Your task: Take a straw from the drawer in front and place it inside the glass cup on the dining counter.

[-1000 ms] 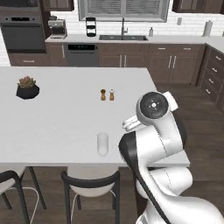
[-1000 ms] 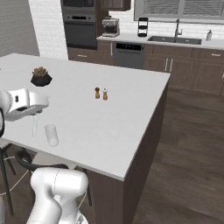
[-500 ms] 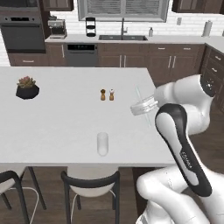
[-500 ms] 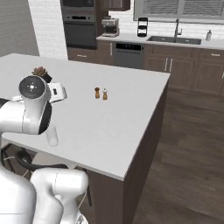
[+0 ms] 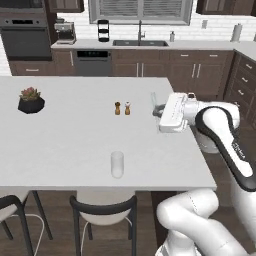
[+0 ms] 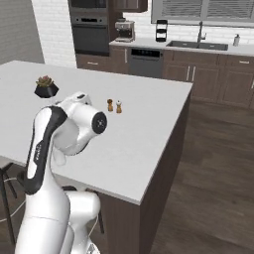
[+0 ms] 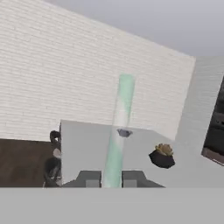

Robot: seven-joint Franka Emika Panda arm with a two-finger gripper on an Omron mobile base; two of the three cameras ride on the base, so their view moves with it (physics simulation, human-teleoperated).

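Note:
My gripper [image 5: 157, 111] hovers above the right part of the white dining counter [image 5: 65, 145], pointing left, shut on the straw [image 5: 153, 100]. In the hand view the straw [image 7: 118, 131] is a pale greenish stick rising from between the fingertips [image 7: 89, 179] of the gripper [image 7: 111, 180]. The glass cup [image 5: 117, 164] stands upright near the counter's front edge, well to the left of the gripper and nearer the camera. The drawer is out of view.
Two small shakers [image 5: 122, 108] stand mid-counter, just left of the gripper. A potted plant [image 5: 31, 100] sits at the far left. Chairs [image 5: 102, 210] are tucked under the front edge. The counter's right edge [image 5: 200, 160] runs below my arm.
The arm has unfolded to the right and the hand has turned to point left over the counter, still holding the straw. The cup and shakers have not moved.

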